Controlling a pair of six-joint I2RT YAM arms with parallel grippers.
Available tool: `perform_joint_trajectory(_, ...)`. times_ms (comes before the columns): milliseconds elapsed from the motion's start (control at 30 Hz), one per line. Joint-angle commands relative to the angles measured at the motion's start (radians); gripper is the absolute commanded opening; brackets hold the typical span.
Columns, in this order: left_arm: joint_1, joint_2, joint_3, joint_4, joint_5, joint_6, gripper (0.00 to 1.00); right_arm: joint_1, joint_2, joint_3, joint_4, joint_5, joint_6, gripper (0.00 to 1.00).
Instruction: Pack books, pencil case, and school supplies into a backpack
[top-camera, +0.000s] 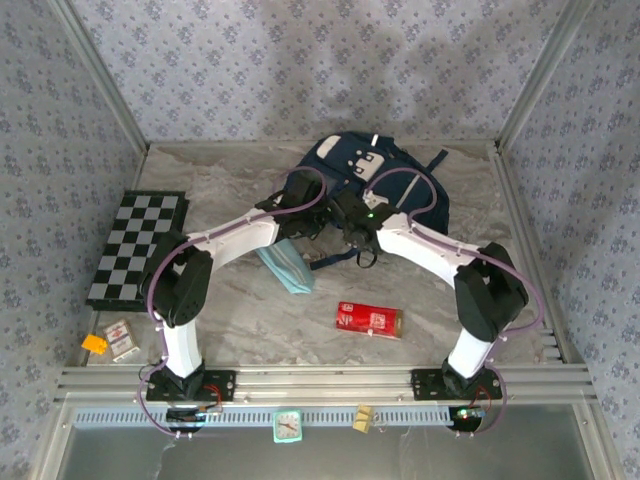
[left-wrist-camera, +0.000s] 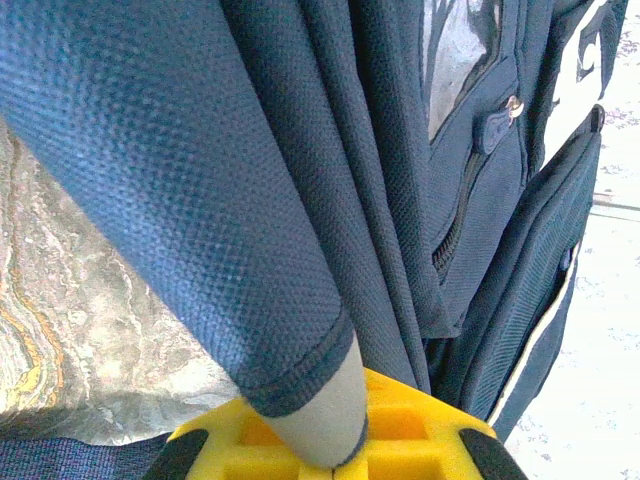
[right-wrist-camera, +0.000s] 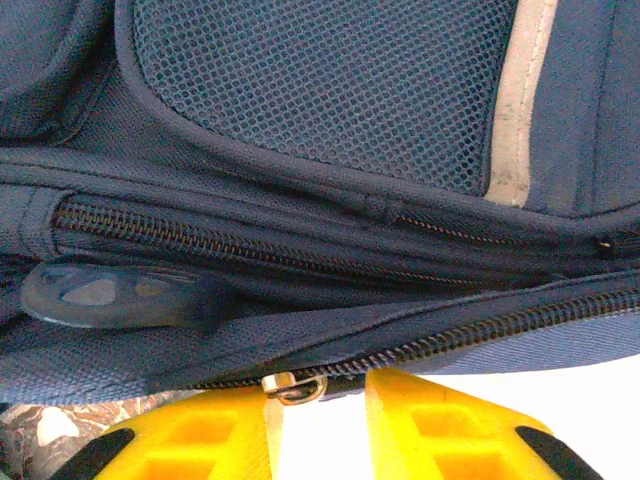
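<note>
Left pincer (left-wrist-camera: 330, 440) pinching backpack (top-camera: 390, 175) fabric; right pincer (right-wrist-camera: 318, 402) part-spread at zip pull (right-wrist-camera: 290, 386); pencil case (top-camera: 287, 266), red box (top-camera: 367, 319), chessboard (top-camera: 137, 247) nearby

free: table (top-camera: 215, 185) left-rear | blocked: backpack (top-camera: 400, 175), pencil case (top-camera: 288, 268), red box (top-camera: 368, 319)

The left arm (top-camera: 235, 238) and right arm (top-camera: 425, 250) share white links and bulky black joints. Purple cables (top-camera: 152, 288) loop along them. Their base plates (top-camera: 190, 385) are black. A reddish light (top-camera: 371, 212) marks the right wrist. The fingers (right-wrist-camera: 450, 430) are yellow.
</note>
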Motion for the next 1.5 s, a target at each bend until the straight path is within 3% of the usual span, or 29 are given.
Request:
perform_joint_trajectory(0, -0.005, -0.069, 0.004, 0.069, 0.009, 0.005, 0.00, -0.030, 0.012, -0.002, 0.039, -0.038, -0.107, 0.31)
perform_joint_trajectory(333, -0.001, -0.076, 0.002, 0.065, -0.001, 0.008, 0.00, -0.031, 0.079, 0.074, -0.003, 0.015, -0.258, 0.37)
perform_joint_trajectory(600, 0.008, -0.080, -0.001, 0.057, -0.016, 0.020, 0.00, -0.022, 0.052, 0.068, 0.002, 0.004, -0.390, 0.17)
perform_joint_trajectory(1267, 0.110, -0.095, 0.009, -0.006, -0.073, 0.143, 0.00, -0.097, -0.157, -0.166, -0.060, -0.100, -0.480, 0.06)
perform_joint_trajectory(1467, 0.225, -0.005, 0.129, -0.090, -0.013, 0.282, 0.00, -0.186, -0.282, -0.280, -0.047, -0.196, -0.453, 0.00)
